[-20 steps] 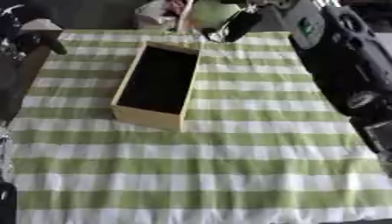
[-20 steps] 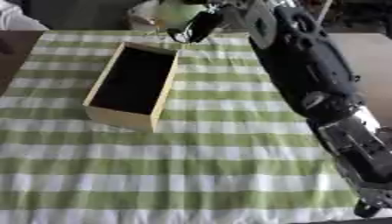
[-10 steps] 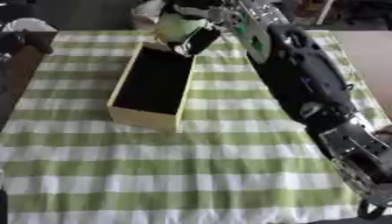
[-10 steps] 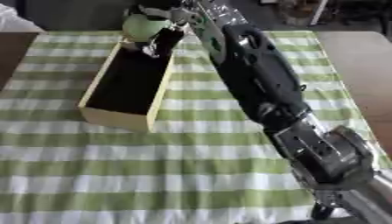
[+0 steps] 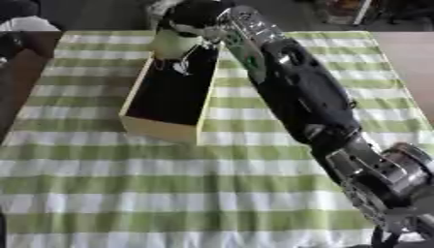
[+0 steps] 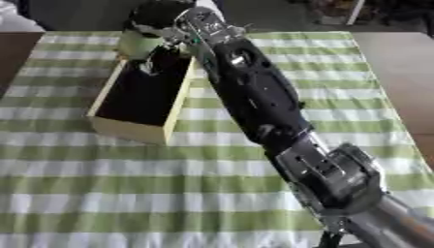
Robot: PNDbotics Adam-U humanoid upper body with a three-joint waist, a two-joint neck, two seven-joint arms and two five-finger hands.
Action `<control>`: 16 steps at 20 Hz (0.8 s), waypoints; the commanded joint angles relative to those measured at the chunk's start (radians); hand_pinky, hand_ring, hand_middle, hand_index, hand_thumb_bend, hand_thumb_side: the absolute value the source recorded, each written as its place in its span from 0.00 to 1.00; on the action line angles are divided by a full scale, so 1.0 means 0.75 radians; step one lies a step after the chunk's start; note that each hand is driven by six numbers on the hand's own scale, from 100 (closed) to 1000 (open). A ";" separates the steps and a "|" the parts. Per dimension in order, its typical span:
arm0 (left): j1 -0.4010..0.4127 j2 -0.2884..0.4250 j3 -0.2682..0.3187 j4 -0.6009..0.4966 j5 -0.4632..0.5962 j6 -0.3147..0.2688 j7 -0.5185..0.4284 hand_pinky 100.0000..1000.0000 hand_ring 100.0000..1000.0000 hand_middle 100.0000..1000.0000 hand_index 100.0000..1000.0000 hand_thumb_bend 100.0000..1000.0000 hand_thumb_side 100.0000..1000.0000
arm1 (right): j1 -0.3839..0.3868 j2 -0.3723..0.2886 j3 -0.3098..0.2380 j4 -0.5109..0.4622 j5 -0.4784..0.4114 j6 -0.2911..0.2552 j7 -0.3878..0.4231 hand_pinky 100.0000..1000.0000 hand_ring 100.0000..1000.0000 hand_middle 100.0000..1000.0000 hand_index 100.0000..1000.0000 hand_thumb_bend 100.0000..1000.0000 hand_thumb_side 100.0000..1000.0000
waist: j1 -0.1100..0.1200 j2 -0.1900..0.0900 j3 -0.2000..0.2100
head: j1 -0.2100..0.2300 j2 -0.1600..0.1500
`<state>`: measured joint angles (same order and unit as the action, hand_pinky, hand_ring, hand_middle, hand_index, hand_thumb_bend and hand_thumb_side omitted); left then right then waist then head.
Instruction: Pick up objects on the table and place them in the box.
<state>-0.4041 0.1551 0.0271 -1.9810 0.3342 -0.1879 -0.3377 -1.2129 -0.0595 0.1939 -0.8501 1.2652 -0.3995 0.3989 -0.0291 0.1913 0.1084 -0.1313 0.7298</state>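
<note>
A long wooden box (image 5: 161,128) with a dark inside lies on the green and white striped cloth, left of centre. My right arm stretches from the lower right across the table to the box's far end. My right hand (image 5: 193,17) hangs there, its fingers curled on a pale green round object (image 5: 174,44). The object sits over the far end of the box opening, and a thin shiny finger of my right hand shows by it. My left hand shows in part at the far left edge of the left eye's view.
The striped tablecloth (image 5: 169,193) covers the table in front of and right of the box. Bare brown table (image 5: 407,63) shows at the right edge. Dark and white things (image 5: 21,19) sit past the far left corner.
My right hand has carried the pale green object from beyond the table's far edge leftwards to above the far end of the box.
</note>
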 commanded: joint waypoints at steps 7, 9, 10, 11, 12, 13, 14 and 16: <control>-0.026 -0.004 -0.005 -0.025 0.017 0.002 -0.015 0.46 0.73 0.69 0.77 0.00 0.68 | 0.009 0.054 -0.014 0.053 0.082 -0.009 -0.049 0.96 0.72 0.61 0.79 0.00 0.34 | 0.009 -0.008 0.009 | -0.007 -0.019; -0.026 -0.004 -0.004 -0.025 0.017 0.003 -0.017 0.46 0.73 0.69 0.77 0.00 0.68 | 0.013 0.063 -0.011 0.060 0.097 -0.015 -0.057 0.96 0.72 0.61 0.79 0.00 0.33 | 0.008 -0.006 0.010 | -0.006 -0.019; -0.025 -0.005 -0.004 -0.025 0.017 0.005 -0.017 0.46 0.73 0.69 0.77 0.00 0.68 | 0.014 0.066 -0.008 0.060 0.104 -0.018 -0.061 0.96 0.72 0.61 0.79 0.00 0.33 | 0.008 -0.005 0.010 | -0.006 -0.020; -0.024 -0.005 -0.005 -0.025 0.016 0.006 -0.019 0.46 0.74 0.69 0.77 0.00 0.69 | 0.015 0.069 -0.006 0.061 0.114 -0.021 -0.064 0.97 0.73 0.61 0.79 0.00 0.33 | 0.007 -0.005 0.011 | -0.006 -0.020; -0.024 -0.006 -0.005 -0.025 0.016 0.007 -0.021 0.46 0.74 0.69 0.77 0.00 0.69 | 0.015 0.072 -0.004 0.062 0.125 -0.022 -0.067 0.98 0.73 0.62 0.79 0.01 0.32 | 0.007 -0.004 0.011 | -0.006 -0.021; -0.024 -0.006 -0.006 -0.025 0.016 0.008 -0.023 0.46 0.74 0.69 0.77 0.00 0.69 | 0.016 0.074 -0.001 0.065 0.138 -0.025 -0.070 0.98 0.73 0.62 0.79 0.02 0.32 | 0.006 -0.004 0.011 | -0.006 -0.022; -0.024 -0.007 -0.006 -0.025 0.016 0.010 -0.024 0.46 0.74 0.69 0.77 0.00 0.69 | 0.017 0.077 0.001 0.069 0.149 -0.028 -0.074 0.98 0.73 0.62 0.79 0.02 0.32 | 0.006 -0.003 0.012 | -0.005 -0.023; -0.023 -0.008 -0.006 -0.025 0.016 0.012 -0.026 0.46 0.74 0.69 0.77 0.00 0.69 | 0.021 0.081 0.001 0.081 0.164 -0.035 -0.077 0.97 0.74 0.63 0.80 0.03 0.34 | 0.005 -0.002 0.012 | -0.005 -0.025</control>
<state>-0.4062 0.1476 0.0265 -1.9810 0.3422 -0.1792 -0.3541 -1.1785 0.0040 0.1947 -0.7835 1.3743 -0.4239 0.3484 -0.0298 0.2036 0.1163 -0.1341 0.7233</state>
